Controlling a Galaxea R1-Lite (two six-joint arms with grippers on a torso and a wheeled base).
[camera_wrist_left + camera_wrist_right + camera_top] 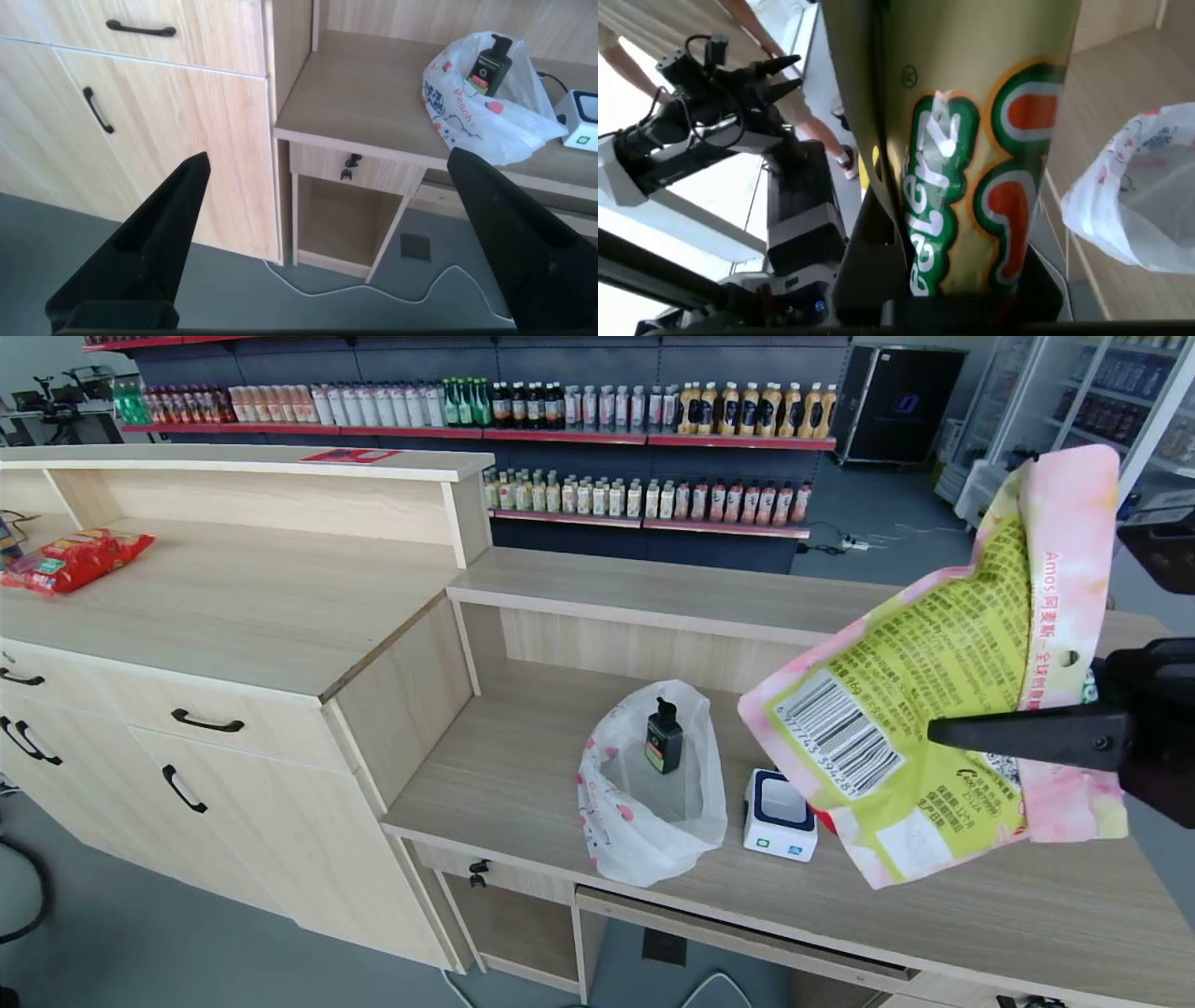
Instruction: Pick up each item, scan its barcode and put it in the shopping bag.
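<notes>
The right gripper (952, 733) was clamped on a pink and green snack pouch (934, 644), one black finger lying across its printed face. It held the pouch in the air at the right of the scene, over the near right part of the lower counter (504, 765). The pouch hung tilted, its barcode side turned towards the head camera. In the right wrist view its other face showed (green and orange lettering on a gold ground) (971, 168), pinched upright between the jaws.

The white scanner (780, 814) stood on the lower counter, just left of the pouch's lower corner; whether the pouch touched it could not be told. Just beside the scanner, to its left, sat the white shopping bag (616, 821), its mouth open. A dark pump bottle (664, 739) stood upright inside it.

The left gripper (327, 157) had its two black fingers (159, 243) spread wide apart with nothing between them. It hung low in front of the cabinet doors (140, 131), to the left of the lower counter. From there the bag (467, 112), the bottle (488, 67) and the scanner (584, 117) showed off to the right.

On the higher counter (243, 607) at the far left lay a red packet (70, 560), well apart from everything else. A small key (478, 871) hung in the drawer front under the bag. Rows of drink bottles (560, 406) lined the shelves along the far wall.
</notes>
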